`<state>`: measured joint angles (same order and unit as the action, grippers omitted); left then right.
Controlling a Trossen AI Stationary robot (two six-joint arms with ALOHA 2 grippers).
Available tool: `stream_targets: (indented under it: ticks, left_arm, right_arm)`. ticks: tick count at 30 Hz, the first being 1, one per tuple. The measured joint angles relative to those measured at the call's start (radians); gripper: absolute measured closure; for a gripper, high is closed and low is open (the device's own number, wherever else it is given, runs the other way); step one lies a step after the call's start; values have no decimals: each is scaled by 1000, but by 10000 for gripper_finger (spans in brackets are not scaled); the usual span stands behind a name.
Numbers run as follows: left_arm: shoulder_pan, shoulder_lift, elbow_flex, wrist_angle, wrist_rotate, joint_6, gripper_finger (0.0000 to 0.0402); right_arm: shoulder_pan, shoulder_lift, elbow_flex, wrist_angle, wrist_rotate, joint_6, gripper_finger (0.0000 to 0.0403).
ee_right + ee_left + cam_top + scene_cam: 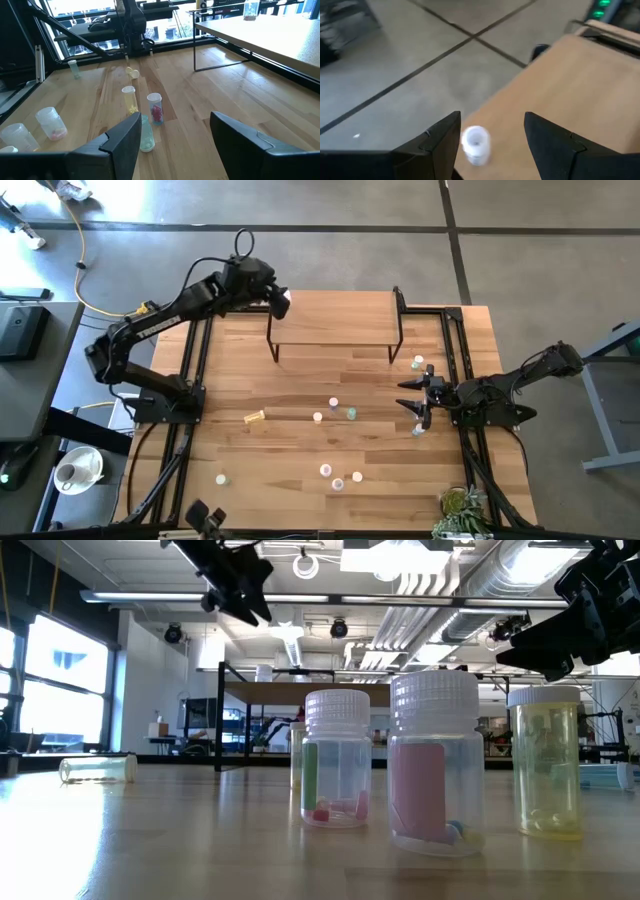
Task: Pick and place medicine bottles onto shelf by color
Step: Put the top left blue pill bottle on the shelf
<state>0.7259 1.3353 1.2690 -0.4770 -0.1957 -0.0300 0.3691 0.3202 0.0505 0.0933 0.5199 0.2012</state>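
The light-wood shelf (335, 320) stands at the table's far side. My left gripper (282, 302) hovers over the shelf's left end, open. A white bottle (476, 145) stands on the shelf's corner (560, 90) between its fingers, close to one finger (447, 142). It also shows in the right wrist view (251, 9). My right gripper (413, 396) is open and empty near the table's right edge. Several bottles stand on the table's middle (334, 402) and near part (338, 480). A yellow bottle (255, 417) lies on its side. My left gripper has its fingers on either side of the white bottle's cap end (474, 136), coming from above. The bottle stands on the shelf. I cannot tell whether the nearer finger touches it.
One bottle stands just beyond my right gripper and one (418, 430) just nearer than it. Three bottles, green (336, 758), pink (437, 760) and yellow (546, 760), stand close to the low camera. A plant (460, 505) sits at the near right corner.
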Motion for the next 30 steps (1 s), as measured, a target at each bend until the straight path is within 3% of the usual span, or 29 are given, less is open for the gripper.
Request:
stream_targets:
  ticks: [9, 30]
  left_arm:
    - [-106, -81, -44, -124, 68, 45, 192]
    - [-556, -277, -561, 277, 54, -154, 193]
  right_arm:
    - [0, 0, 0, 0, 0, 0, 176]
    - [0, 0, 0, 0, 0, 0, 176]
